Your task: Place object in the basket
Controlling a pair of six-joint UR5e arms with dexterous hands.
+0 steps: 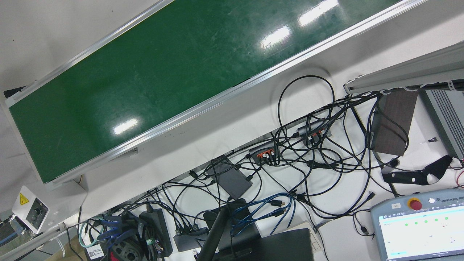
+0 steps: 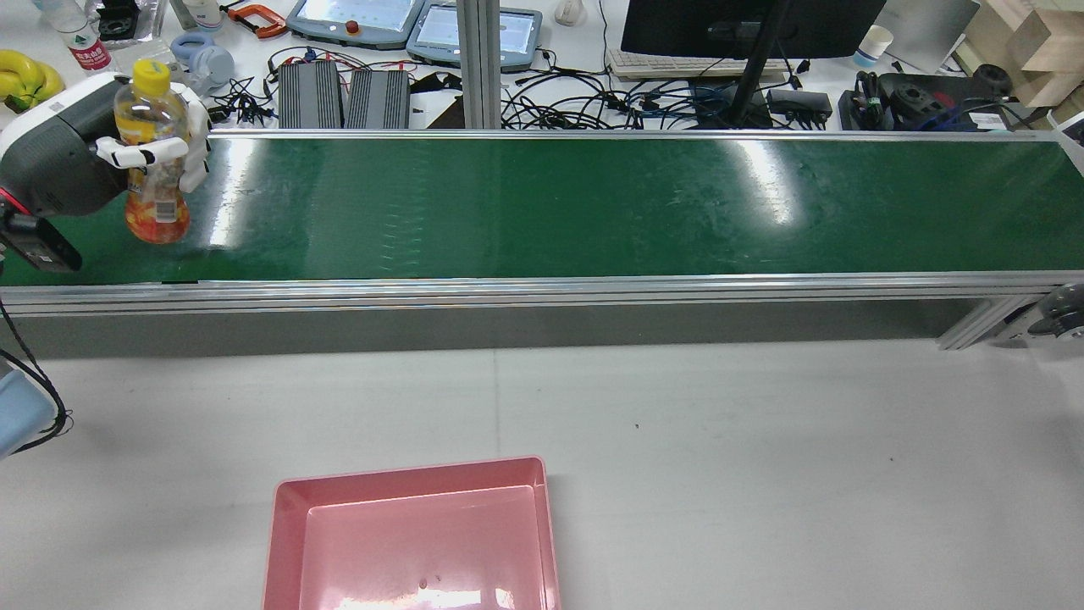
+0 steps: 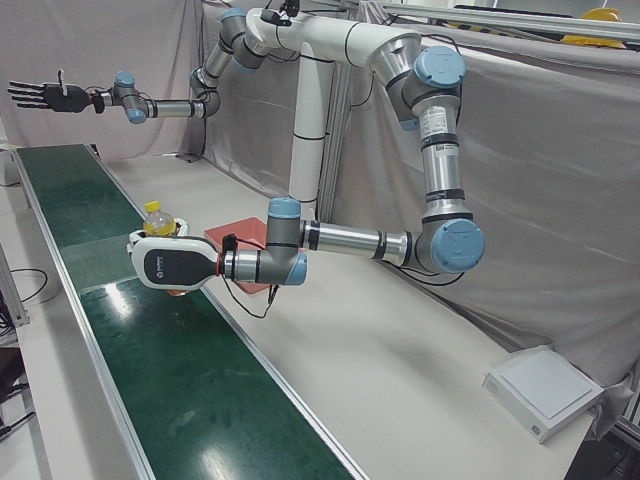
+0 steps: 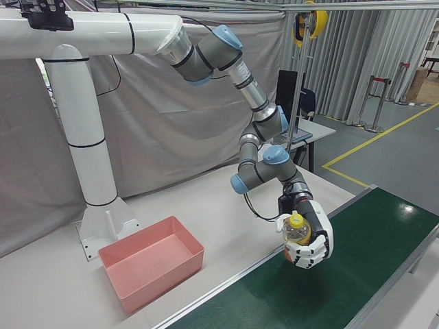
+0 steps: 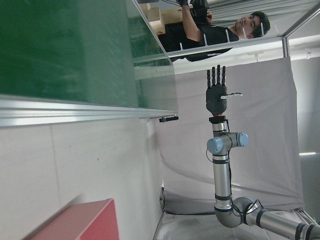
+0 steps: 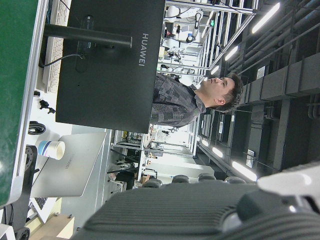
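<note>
A clear bottle (image 2: 157, 161) of orange drink with a yellow cap stands upright at the left end of the green conveyor belt (image 2: 542, 203). My white left hand (image 2: 148, 152) is shut around the bottle's middle; the bottle (image 4: 296, 229) and hand (image 4: 310, 241) also show in the right-front view. Whether its base touches the belt I cannot tell. The pink basket (image 2: 284, 525) sits empty on the white table in front of the belt. My black right hand (image 3: 45, 96) hangs high beyond the belt's far end, open with fingers spread, holding nothing.
Behind the belt lie cables (image 2: 593, 102), power boxes (image 2: 343, 93), teach pendants (image 2: 356, 17), a monitor stand (image 2: 749, 76) and bananas (image 2: 25, 76). A person (image 5: 220, 35) stands past the belt. Bare white table (image 2: 720, 440) lies between belt and basket.
</note>
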